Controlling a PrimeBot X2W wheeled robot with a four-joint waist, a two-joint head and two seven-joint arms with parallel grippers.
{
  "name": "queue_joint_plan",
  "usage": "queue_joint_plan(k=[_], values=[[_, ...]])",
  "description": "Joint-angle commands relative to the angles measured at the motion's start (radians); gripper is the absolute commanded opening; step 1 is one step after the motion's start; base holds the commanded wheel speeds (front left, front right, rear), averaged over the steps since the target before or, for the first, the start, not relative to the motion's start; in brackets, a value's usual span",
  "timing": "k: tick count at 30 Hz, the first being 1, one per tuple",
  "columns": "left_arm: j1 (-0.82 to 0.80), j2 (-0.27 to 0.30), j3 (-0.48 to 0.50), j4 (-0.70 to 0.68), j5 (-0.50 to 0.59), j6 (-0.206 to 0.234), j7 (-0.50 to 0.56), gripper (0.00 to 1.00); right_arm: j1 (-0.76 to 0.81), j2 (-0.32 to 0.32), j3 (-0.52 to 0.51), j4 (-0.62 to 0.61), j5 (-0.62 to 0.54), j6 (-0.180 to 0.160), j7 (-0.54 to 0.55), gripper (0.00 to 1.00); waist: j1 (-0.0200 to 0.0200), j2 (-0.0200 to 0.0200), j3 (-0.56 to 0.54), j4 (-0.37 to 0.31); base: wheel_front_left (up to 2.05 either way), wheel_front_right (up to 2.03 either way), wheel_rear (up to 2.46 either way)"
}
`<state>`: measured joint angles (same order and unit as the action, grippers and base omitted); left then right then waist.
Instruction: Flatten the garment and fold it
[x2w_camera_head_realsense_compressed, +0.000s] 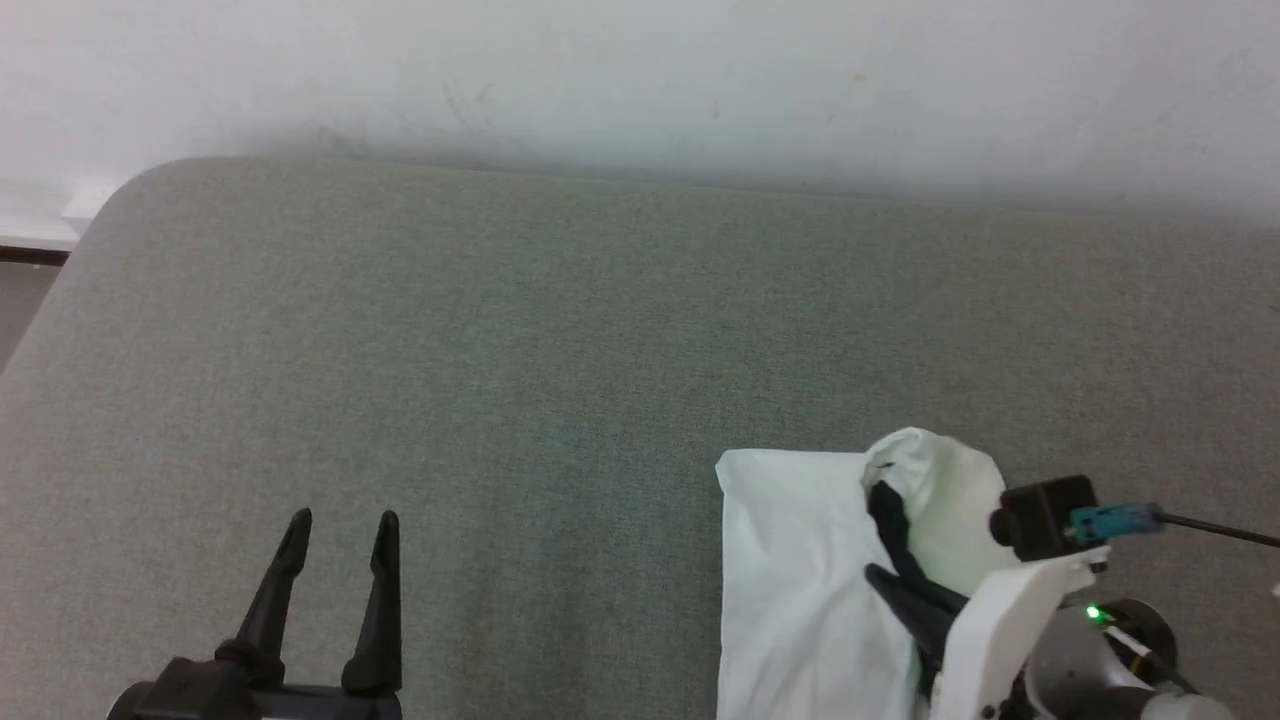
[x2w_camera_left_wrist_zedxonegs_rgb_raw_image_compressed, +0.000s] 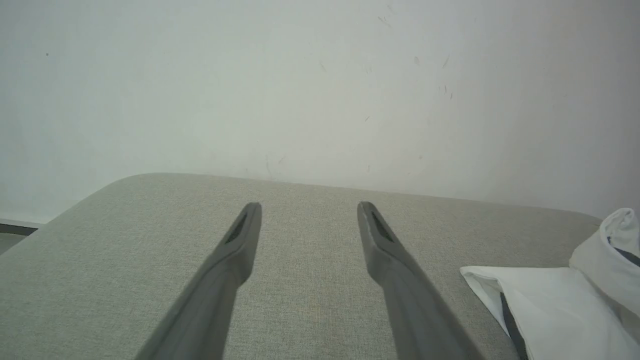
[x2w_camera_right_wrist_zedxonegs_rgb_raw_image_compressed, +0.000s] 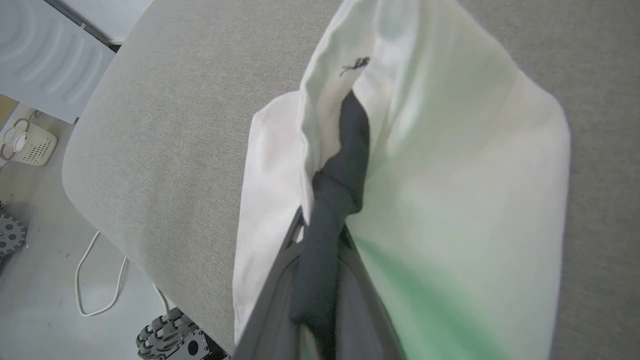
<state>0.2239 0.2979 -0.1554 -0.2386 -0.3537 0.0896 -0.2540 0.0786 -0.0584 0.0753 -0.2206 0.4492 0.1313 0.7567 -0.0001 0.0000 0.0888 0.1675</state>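
My right gripper (x2w_camera_right_wrist_zedxonegs_rgb_raw_image_compressed: 325, 220) is pressed nearly together, pinching a black strip of the shirt (x2w_camera_right_wrist_zedxonegs_rgb_raw_image_compressed: 450, 175). I cannot tell whether that strip is sleeve or collar. In the right wrist view, white cloth rises from the pinch and drapes over both sides of my fingers, so this part is lifted off the cushion (x2w_camera_right_wrist_zedxonegs_rgb_raw_image_compressed: 175, 125). In the head view the same gripper (x2w_camera_head_realsense_compressed: 905, 585) sits at the lower right, with a raised white hump just above it.

My left gripper (x2w_camera_head_realsense_compressed: 340, 520) is at the lower left, spread wide and holding nothing. The left wrist view shows it (x2w_camera_left_wrist_zedxonegs_rgb_raw_image_compressed: 307, 207) over bare cushion (x2w_camera_left_wrist_zedxonegs_rgb_raw_image_compressed: 125, 260), well apart from the shirt (x2w_camera_left_wrist_zedxonegs_rgb_raw_image_compressed: 560, 300) at that frame's lower right.

I judge the task well along. The shirt (x2w_camera_head_realsense_compressed: 800, 580) is already a narrow white block with a straight left edge and a clean upper-left corner. A small black print shows near the pinch, so I cannot tell whether the chest is turned in. Left to do: lay the lifted flap down, smooth it, and let go. Whether another fold is needed I cannot say, since the block runs off the bottom of the frame.

The cushion (x2w_camera_head_realsense_compressed: 500, 350) is bare to the left of the shirt and above it, up to the wall (x2w_camera_head_realsense_compressed: 640, 80), with a rounded corner at the upper left. That is ample room for swinging the flap. In the right wrist view the cushion's edge falls away to the floor (x2w_camera_right_wrist_zedxonegs_rgb_raw_image_compressed: 40, 275) at the lower left, where a white cable (x2w_camera_right_wrist_zedxonegs_rgb_raw_image_compressed: 100, 280) and my wheels (x2w_camera_right_wrist_zedxonegs_rgb_raw_image_compressed: 170, 335) lie. I should not drag cloth toward that side.
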Motion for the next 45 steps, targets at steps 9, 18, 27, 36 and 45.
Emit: queue_joint_plan(k=[9,18,27,36,45], values=[[0.000,-0.006,-0.014,0.017,-0.015,-0.009,0.006,1.00,-0.087,0.007,0.102,0.097,-0.002,-0.001,-0.034,0.00,0.0001,0.0000,-0.009,0.034,0.00,0.00,0.00],[-0.005,-0.007,-0.023,0.023,-0.022,-0.007,0.010,1.00,-0.190,0.008,0.180,0.349,0.003,-0.001,-0.154,0.00,0.0001,0.0000,-0.010,0.044,0.00,0.00,0.00],[-0.012,-0.003,-0.031,0.028,-0.027,-0.007,0.018,1.00,-0.299,0.008,0.255,0.673,0.051,-0.001,-0.326,0.75,0.0001,0.0000,-0.020,0.045,0.00,0.00,0.00],[-0.003,0.004,-0.028,0.014,-0.030,0.002,0.022,1.00,-0.333,0.008,0.198,0.571,0.038,-0.001,-0.370,1.00,0.0001,0.0000,-0.009,0.030,0.00,0.00,0.00],[-0.009,0.004,-0.028,0.006,-0.036,0.003,0.018,1.00,-0.042,-0.001,-0.174,0.193,-0.120,-0.001,-0.176,1.00,0.0001,0.0000,0.032,0.003,0.00,0.00,0.00]])
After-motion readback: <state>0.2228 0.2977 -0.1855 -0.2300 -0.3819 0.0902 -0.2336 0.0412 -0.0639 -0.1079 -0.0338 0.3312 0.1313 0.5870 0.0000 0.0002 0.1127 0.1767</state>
